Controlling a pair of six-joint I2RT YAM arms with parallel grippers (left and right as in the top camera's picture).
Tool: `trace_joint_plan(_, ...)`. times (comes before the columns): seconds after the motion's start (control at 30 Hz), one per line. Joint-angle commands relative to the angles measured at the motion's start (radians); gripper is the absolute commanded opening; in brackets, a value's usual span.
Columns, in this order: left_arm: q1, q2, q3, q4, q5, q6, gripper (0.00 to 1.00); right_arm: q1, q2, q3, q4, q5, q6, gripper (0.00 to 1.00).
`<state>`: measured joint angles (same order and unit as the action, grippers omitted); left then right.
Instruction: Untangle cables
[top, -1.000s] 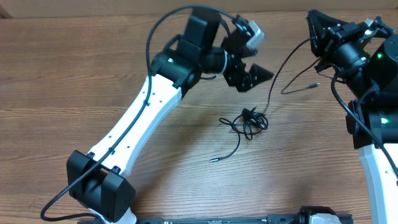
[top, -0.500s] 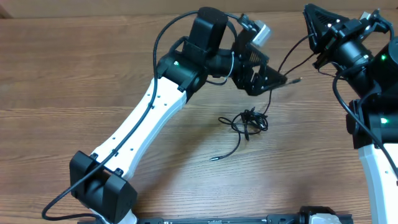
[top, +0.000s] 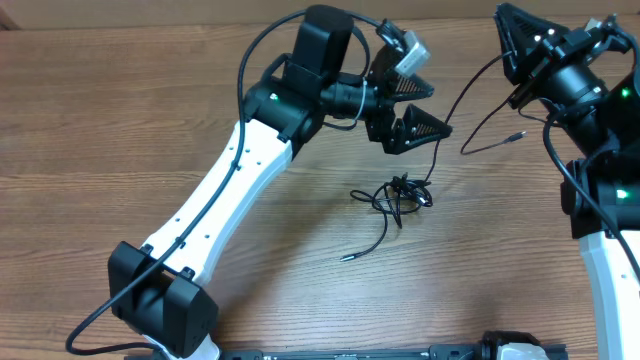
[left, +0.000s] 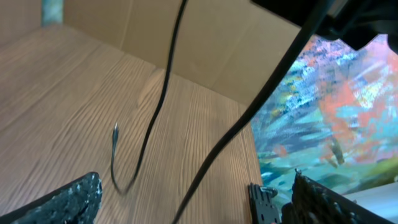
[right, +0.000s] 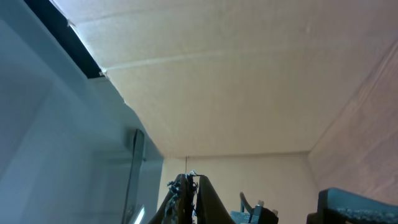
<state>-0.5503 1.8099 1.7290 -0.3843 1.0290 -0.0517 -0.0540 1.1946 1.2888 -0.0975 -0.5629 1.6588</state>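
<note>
The cables lie as a small black tangle on the wooden table, with one loose plug end trailing toward the front. One strand rises from the tangle to my right gripper, which is raised at the back right and shut on it. A second strand ends in a plug hanging in the air. My left gripper hovers wide open above the tangle, beside the rising strand. In the left wrist view that strand passes between the open fingers, untouched. The right wrist view shows shut fingertips pointing upward.
The left arm stretches diagonally from the front left. The right arm's base stands at the right edge. A cardboard wall borders the table's far side.
My left gripper swung right toward the rising strand, then drew back slightly with its jaws wide. The hanging plug end shifted left, then back to the right. The right gripper stayed shut.
</note>
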Motion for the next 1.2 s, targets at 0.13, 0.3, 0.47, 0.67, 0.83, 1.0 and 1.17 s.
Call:
trace_joint_plan(0.13,-0.061,0.01,-0.002,0.056,-0.024,0.027,0.79,0.014,-0.004,0.014,0.018,-0.045,0.047,0.04)
trace_joint_plan(0.3,-0.055,0.01,-0.002,0.066,-0.027,0.022,0.36,0.014,-0.004,0.014,0.018,-0.045,0.047,0.04)
trace_joint_plan(0.47,-0.05,0.01,-0.002,0.091,-0.027,-0.016,0.04,0.014,-0.004,0.014,0.015,-0.045,0.046,0.04)
trace_joint_plan(0.67,-0.037,0.01,-0.002,0.096,-0.077,-0.041,0.04,0.013,-0.004,0.014,-0.051,0.042,-0.203,0.21)
trace_joint_plan(0.83,0.006,0.01,-0.002,0.03,-0.172,-0.095,0.04,0.013,0.003,0.014,-0.361,0.366,-0.573,0.75)
trace_joint_plan(1.0,0.048,0.01,-0.002,-0.082,-0.374,-0.157,0.04,0.013,0.061,0.014,-0.679,0.685,-0.632,1.0)
trace_joint_plan(1.17,0.061,0.01,-0.002,-0.131,-0.457,-0.193,0.04,0.013,0.161,0.013,-0.859,0.694,-0.779,1.0)
